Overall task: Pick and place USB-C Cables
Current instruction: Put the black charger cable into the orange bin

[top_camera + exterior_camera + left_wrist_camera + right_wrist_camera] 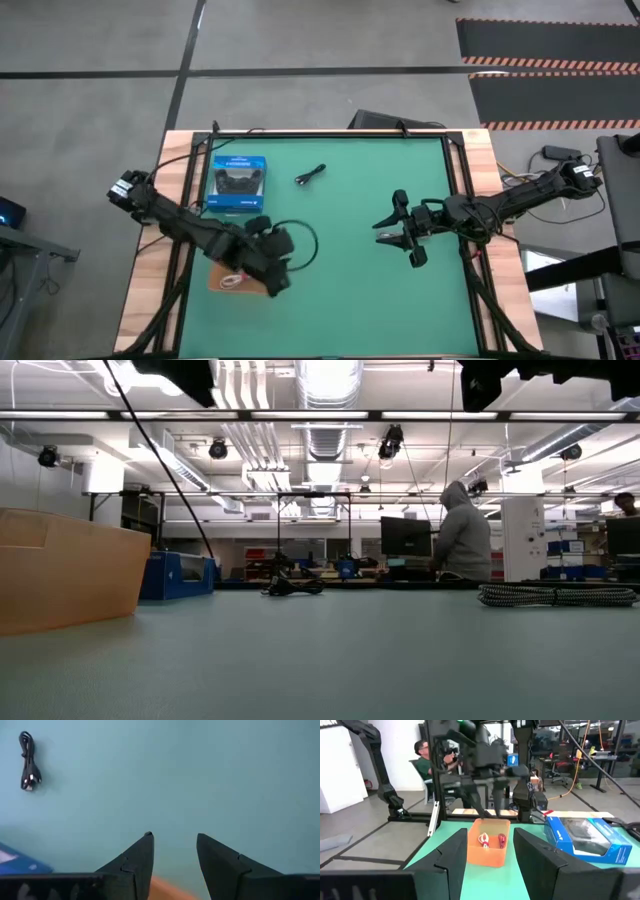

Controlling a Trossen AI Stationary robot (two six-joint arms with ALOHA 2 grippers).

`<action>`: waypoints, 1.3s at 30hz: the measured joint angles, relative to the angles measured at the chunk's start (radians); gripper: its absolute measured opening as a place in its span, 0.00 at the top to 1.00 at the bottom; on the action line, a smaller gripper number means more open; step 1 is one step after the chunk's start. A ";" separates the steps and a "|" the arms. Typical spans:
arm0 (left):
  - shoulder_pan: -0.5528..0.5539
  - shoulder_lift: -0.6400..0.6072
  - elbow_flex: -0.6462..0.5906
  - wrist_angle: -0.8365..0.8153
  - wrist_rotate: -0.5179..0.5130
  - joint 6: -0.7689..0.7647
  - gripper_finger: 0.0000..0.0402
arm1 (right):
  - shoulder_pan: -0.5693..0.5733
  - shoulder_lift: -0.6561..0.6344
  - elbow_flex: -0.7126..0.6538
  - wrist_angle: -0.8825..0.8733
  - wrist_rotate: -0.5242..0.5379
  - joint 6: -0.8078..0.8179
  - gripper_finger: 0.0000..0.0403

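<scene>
**Both grippers empty, one black cable on the mat, two in the tray**

High view: the left gripper [278,262] hangs over the orange-brown tray [222,282] at the near left of the green mat [350,290], hiding most of it. A white cable bundle [233,281] shows in the tray's uncovered part. The blue controller box [238,184] lies beyond the tray, toward the far left corner. A black USB-C cable [311,175] lies on the mat just to the right of the box, apart from it. The right gripper [397,232] sits over a braided cable on the mat right of centre, fingers spread, nothing between them.

Low view: the tray wall [60,570] stands at the left, the blue box [178,575] behind it. The black cable [292,587] lies far back on the mat. A braided cable [558,595] lies at the right edge. A person in a grey hoodie [464,535] stands in the room behind.

Left wrist view: the left gripper's fingers [134,862] stand apart and hold nothing. The bundled black cable [28,761] lies on the mat well away; a corner of the blue box [20,862] and a sliver of the tray [167,889] show near the fingers.

Right wrist view: the right gripper's fingers [451,855] are parted and empty. Across the mat the tray [490,847] holds a white cable [483,840] and a red-pink cable [501,840] side by side, with the left arm [490,760] above it. The blue box [592,840] lies beside the tray. A seated person [424,760] shows beyond the table.
</scene>
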 joint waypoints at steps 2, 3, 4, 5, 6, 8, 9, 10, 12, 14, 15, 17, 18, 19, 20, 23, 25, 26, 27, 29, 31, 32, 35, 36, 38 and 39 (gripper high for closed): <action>0.049 0.000 -0.009 0.047 0.001 -0.019 0.67 | 0.000 -0.015 0.000 -0.008 0.000 -0.001 0.62; 0.077 0.000 -0.012 0.063 0.002 -0.022 0.67 | 0.000 -0.025 0.000 -0.022 0.000 -0.006 0.62; 0.102 0.000 -0.016 0.081 0.002 -0.022 0.67 | 0.000 -0.032 0.000 -0.032 0.000 -0.009 0.62; 0.130 0.000 -0.022 0.100 0.002 -0.022 0.67 | 0.000 -0.041 0.000 -0.037 0.000 -0.012 0.62; 0.157 0.000 -0.028 0.112 0.002 -0.022 0.67 | 0.000 -0.052 0.000 -0.052 0.000 -0.013 0.62; 0.213 0.000 -0.039 0.135 0.003 -0.021 0.67 | 0.000 -0.071 0.000 -0.070 0.000 -0.014 0.62; 0.240 0.000 -0.043 0.142 0.003 -0.016 0.67 | 0.000 -0.079 0.000 -0.078 0.000 -0.016 0.62; 0.266 0.000 -0.045 0.147 0.003 0.002 0.67 | 0.000 -0.089 0.000 -0.091 0.000 -0.017 0.62; 0.312 0.003 -0.048 0.169 0.003 0.054 0.67 | 0.000 -0.100 0.000 -0.101 0.000 -0.018 0.62; 0.356 0.016 -0.049 0.199 0.003 0.104 0.67 | 0.000 -0.114 0.000 -0.116 0.000 -0.025 0.62; 0.374 0.021 -0.050 0.209 0.005 0.123 0.67 | 0.000 -0.119 0.000 -0.120 0.000 -0.027 0.62; 0.414 0.042 -0.052 0.246 0.012 0.172 0.67 | 0.000 -0.129 0.000 -0.132 0.000 -0.028 0.62; 0.434 0.052 -0.052 0.269 0.023 0.200 0.67 | 0.000 -0.135 0.000 -0.140 0.000 -0.030 0.62; 0.452 0.066 -0.052 0.284 0.033 0.228 0.67 | 0.000 -0.137 0.000 -0.144 0.000 -0.032 0.62; 0.470 0.083 -0.052 0.300 0.039 0.253 0.67 | 0.000 -0.141 0.000 -0.143 0.000 -0.034 0.62; 0.523 0.139 -0.052 0.369 0.059 0.326 0.67 | 0.000 -0.151 0.000 -0.153 0.000 -0.037 0.62; 0.555 0.177 -0.051 0.412 0.060 0.362 0.67 | 0.000 -0.155 0.000 -0.155 0.000 -0.038 0.62; 0.572 0.196 -0.050 0.426 0.061 0.375 0.67 | 0.000 -0.156 0.000 -0.156 0.000 -0.039 0.62; 0.588 0.216 -0.048 0.425 0.061 0.380 0.67 | 0.000 -0.154 0.000 -0.153 0.000 -0.041 0.62; 0.622 0.258 -0.039 0.423 0.061 0.381 0.67 | 0.000 -0.155 0.000 -0.158 0.000 -0.043 0.62; 0.654 0.290 -0.035 0.421 0.061 0.394 0.67 | 0.000 -0.153 0.000 -0.158 0.000 -0.044 0.62; 0.670 0.303 -0.034 0.418 0.061 0.405 0.67 | 0.000 -0.153 0.000 -0.161 0.001 -0.045 0.62; 0.714 0.337 -0.032 0.423 0.060 0.430 0.67 | 0.000 -0.154 0.000 -0.169 0.002 -0.046 0.62; 0.729 0.347 -0.032 0.420 0.060 0.433 0.67 | 0.000 -0.154 0.000 -0.170 0.003 -0.046 0.62; 0.756 0.362 -0.032 0.423 0.060 0.435 0.67 | 0.000 -0.154 0.000 -0.170 0.014 -0.050 0.62; 0.769 0.366 -0.032 0.423 0.060 0.435 0.67 | 0.000 -0.154 0.000 -0.172 0.024 -0.053 0.62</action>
